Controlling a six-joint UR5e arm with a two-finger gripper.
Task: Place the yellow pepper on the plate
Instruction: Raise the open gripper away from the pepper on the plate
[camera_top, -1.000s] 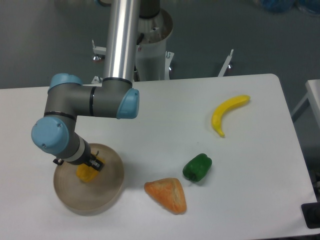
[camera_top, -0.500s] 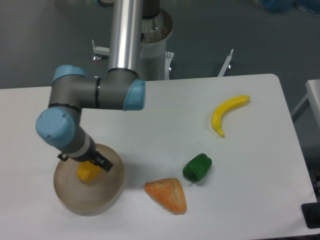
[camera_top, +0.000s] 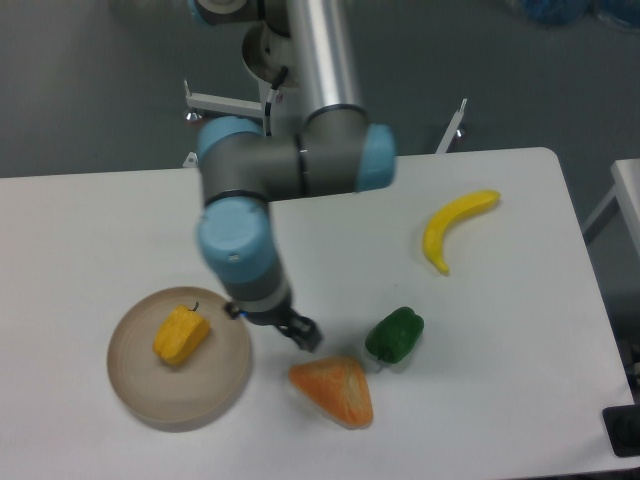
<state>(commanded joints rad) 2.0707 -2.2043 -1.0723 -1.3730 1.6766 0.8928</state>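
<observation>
The yellow pepper (camera_top: 181, 334) lies on the round beige plate (camera_top: 180, 398) at the table's front left, its thin dark stem pointing up-right. My gripper (camera_top: 303, 335) is off the plate, to the right of it and just above the orange wedge. It holds nothing. Its fingers are seen end-on under the wrist, and they are open.
An orange triangular wedge (camera_top: 334, 389) lies just below the gripper. A green pepper (camera_top: 394, 335) sits to its right. A yellow banana (camera_top: 436, 260) lies at the back right. The arm's base column (camera_top: 318, 50) stands at the back.
The gripper has let go of the yellow pepper, lifted off the plate and swung right to a spot above the orange wedge. The pepper stays on the plate.
</observation>
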